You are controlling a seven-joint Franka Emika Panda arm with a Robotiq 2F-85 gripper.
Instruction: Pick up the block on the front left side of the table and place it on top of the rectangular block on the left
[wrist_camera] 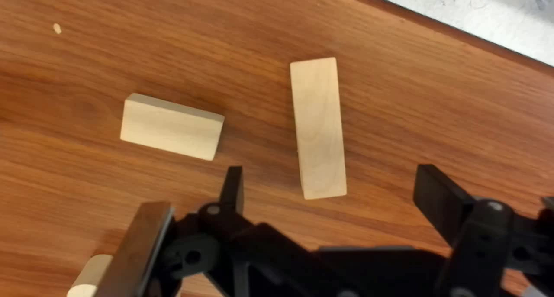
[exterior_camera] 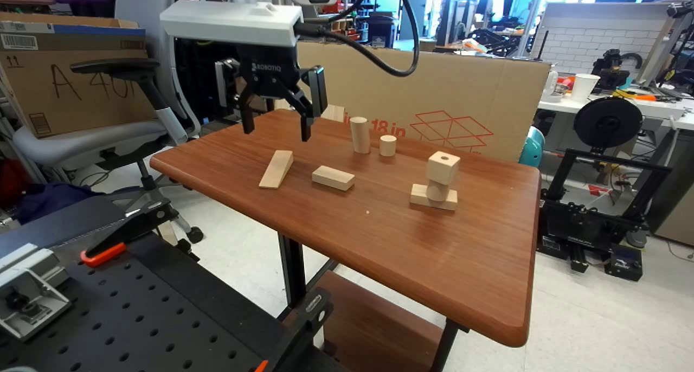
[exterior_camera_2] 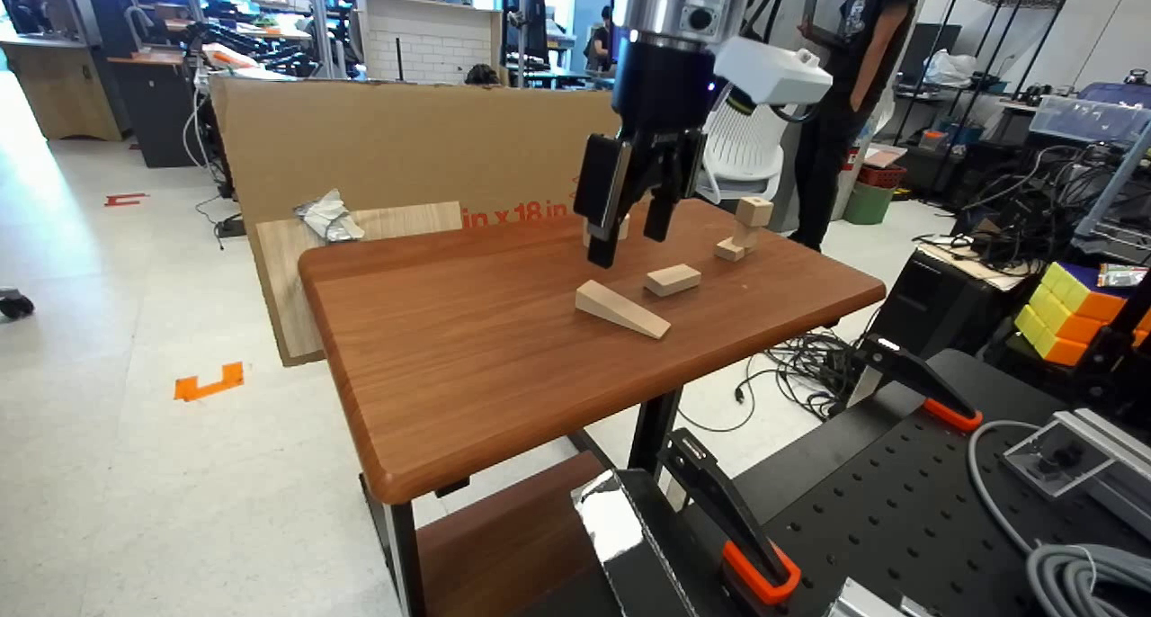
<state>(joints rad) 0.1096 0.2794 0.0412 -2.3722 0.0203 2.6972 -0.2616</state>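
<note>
The block, a slim pale wood plank that tapers like a wedge, lies on the reddish-brown table (exterior_camera: 390,236) in both exterior views (exterior_camera: 277,169) (exterior_camera_2: 622,309). In the wrist view the block (wrist_camera: 318,124) lies lengthwise, its near end between and beyond the fingertips. The rectangular block, a short thick brick, lies beside it, apart from it, in both exterior views (exterior_camera: 333,178) (exterior_camera_2: 673,280) and at left in the wrist view (wrist_camera: 171,128). My gripper (exterior_camera: 277,129) (exterior_camera_2: 629,239) (wrist_camera: 330,171) is open and empty, fingers down, above the table. It touches neither block.
A stack with a holed cube (exterior_camera: 443,167) on a cylinder on a flat block (exterior_camera: 420,194) stands on the table. A tall cylinder (exterior_camera: 359,135) and a short cylinder (exterior_camera: 387,145) stand near the back edge. A cardboard panel (exterior_camera: 434,106) rises behind the table.
</note>
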